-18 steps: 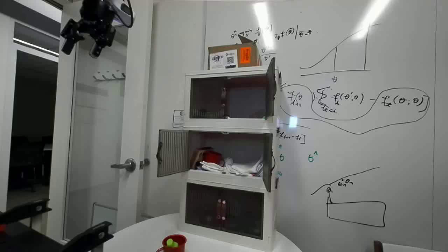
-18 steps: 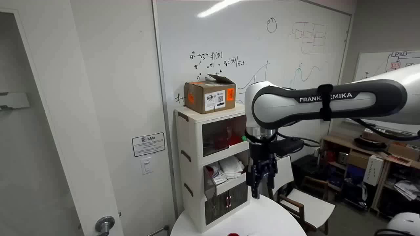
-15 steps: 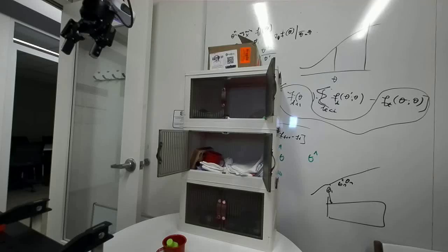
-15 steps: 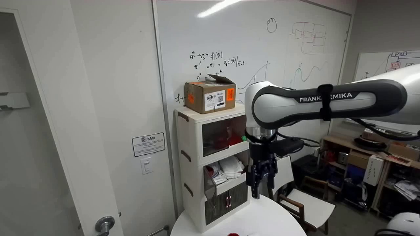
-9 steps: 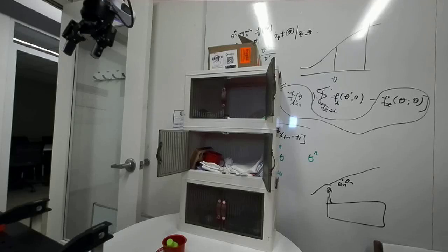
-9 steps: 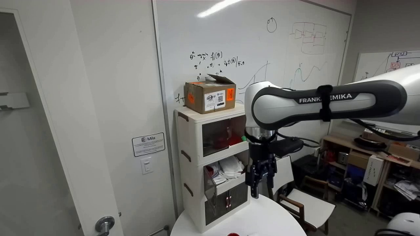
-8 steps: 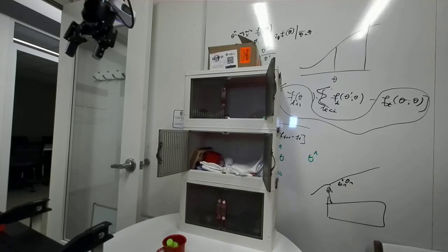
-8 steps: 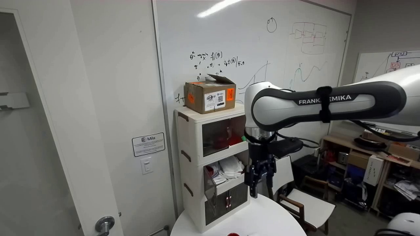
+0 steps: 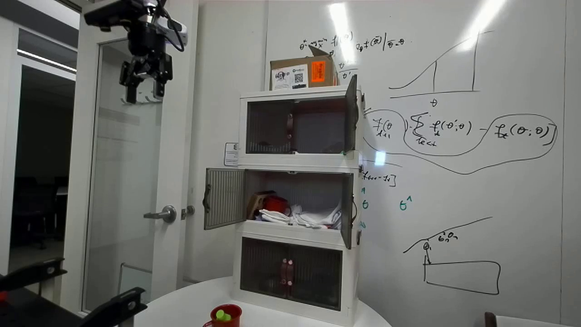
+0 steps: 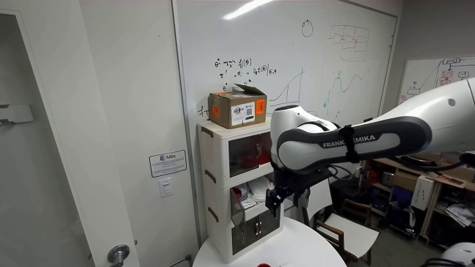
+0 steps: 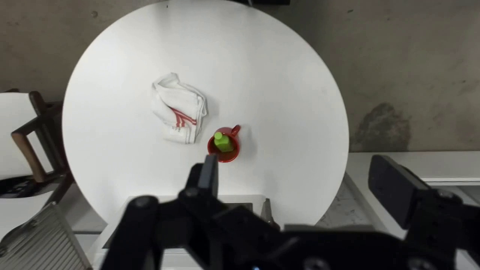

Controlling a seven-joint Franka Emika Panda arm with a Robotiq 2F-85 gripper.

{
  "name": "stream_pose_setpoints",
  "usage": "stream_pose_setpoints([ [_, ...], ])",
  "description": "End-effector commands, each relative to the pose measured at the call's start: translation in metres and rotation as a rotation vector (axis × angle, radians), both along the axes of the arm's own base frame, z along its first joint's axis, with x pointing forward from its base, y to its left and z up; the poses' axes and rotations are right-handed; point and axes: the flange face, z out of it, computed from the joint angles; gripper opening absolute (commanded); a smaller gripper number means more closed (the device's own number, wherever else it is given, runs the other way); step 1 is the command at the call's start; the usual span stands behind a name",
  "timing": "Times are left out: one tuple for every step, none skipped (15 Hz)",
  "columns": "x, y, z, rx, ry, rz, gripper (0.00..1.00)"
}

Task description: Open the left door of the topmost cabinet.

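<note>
The topmost cabinet [image 9: 265,160] is a white unit on top of a stack, also in an exterior view [image 10: 246,177]. Its left door [image 9: 268,129] is a dark see-through panel with a dark reddish handle [image 9: 289,126] at its inner edge. The left door is shut and also shows in an exterior view [image 10: 242,157]. The right door [image 9: 351,116] of this unit stands open. My gripper [image 9: 145,96] is open and empty, in the air away from the cabinet, fingers pointing down. It also shows in an exterior view [image 10: 285,206] and in the wrist view [image 11: 296,180].
The middle unit's doors stand open, its left one [image 9: 225,198] swung out, with white cloths [image 9: 315,217] inside. A cardboard box [image 9: 303,72] sits on top. On the round table [image 11: 285,93] are a red mug [image 11: 224,156] and a white cloth [image 11: 180,103]. A chair [image 10: 345,233] stands nearby.
My arm has moved and the gripper has turned. In an exterior view it shifts right and down with fingers more upright; from another angle it shifts left. The doors have not moved.
</note>
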Motion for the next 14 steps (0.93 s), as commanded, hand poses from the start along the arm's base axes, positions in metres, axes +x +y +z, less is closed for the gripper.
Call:
stream_pose_setpoints([
  [0.022,0.010,-0.001,-0.134,-0.099,-0.086,1.00],
  [0.026,0.012,0.000,-0.174,-0.129,-0.105,1.00],
  [0.030,0.016,0.002,-0.219,-0.158,-0.122,1.00],
  [0.034,0.020,0.003,-0.262,-0.188,-0.142,1.00],
  [0.038,0.023,0.004,-0.307,-0.218,-0.162,1.00],
  [0.042,0.025,0.005,-0.347,-0.254,-0.180,1.00],
  [0.046,0.026,0.005,-0.390,-0.292,-0.195,1.00],
  [0.051,0.025,0.003,-0.432,-0.329,-0.208,1.00],
  [0.056,0.023,0.001,-0.476,-0.366,-0.224,1.00],
  [0.063,0.017,0.000,-0.515,-0.406,-0.239,1.00],
  [0.070,0.012,-0.003,-0.556,-0.448,-0.255,1.00],
  [0.078,0.006,-0.005,-0.592,-0.495,-0.265,1.00],
  [0.084,0.002,-0.006,-0.631,-0.542,-0.280,1.00],
  [0.090,-0.003,-0.009,-0.665,-0.590,-0.294,1.00],
])
